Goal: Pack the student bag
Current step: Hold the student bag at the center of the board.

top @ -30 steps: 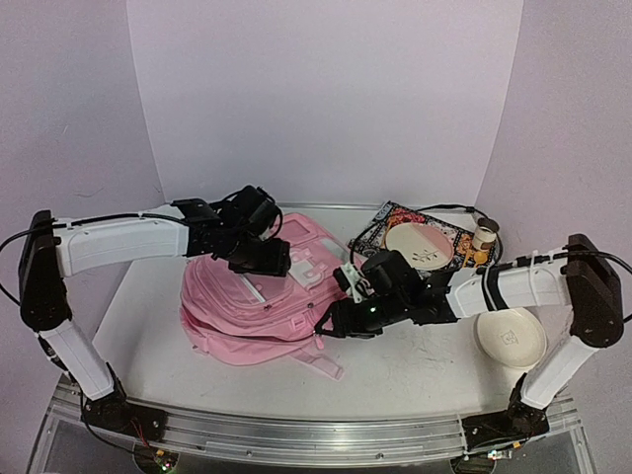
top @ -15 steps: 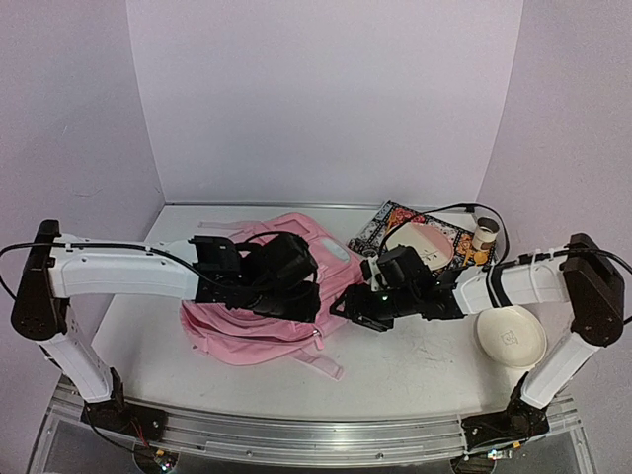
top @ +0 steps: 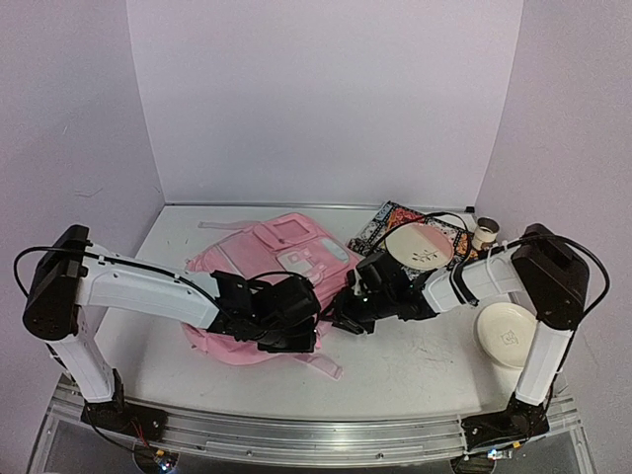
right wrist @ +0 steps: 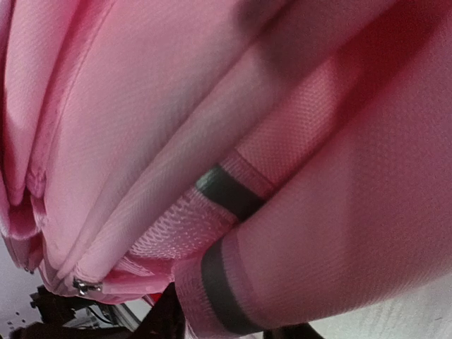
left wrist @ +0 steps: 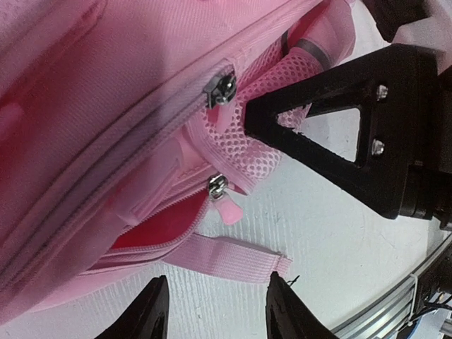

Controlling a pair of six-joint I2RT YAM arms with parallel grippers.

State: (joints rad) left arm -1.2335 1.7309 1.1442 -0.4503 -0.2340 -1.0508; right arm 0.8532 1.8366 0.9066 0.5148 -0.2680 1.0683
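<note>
Pink soft fabric, the student bag (top: pixel 286 247) lies limp on the table (top: pixel 415 365), probably best taken by its zip pull (left wrist: pixel 227 208) near the left gripper (left wrist: pixel 215 314), whose fingers stand apart, while I cannot tell whether the right gripper (top: pixel 348 308) at the bag's side is clamped.

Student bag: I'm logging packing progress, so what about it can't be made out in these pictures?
- Inside of the student bag: the left wrist view shows only a dark slit at the part-open zip; fabric hides any contents.
- Right gripper: the right wrist view cuts its fingers at the bottom edge; grip unclear.
- Bag's near side: in the top view, covered by the left gripper.
</note>
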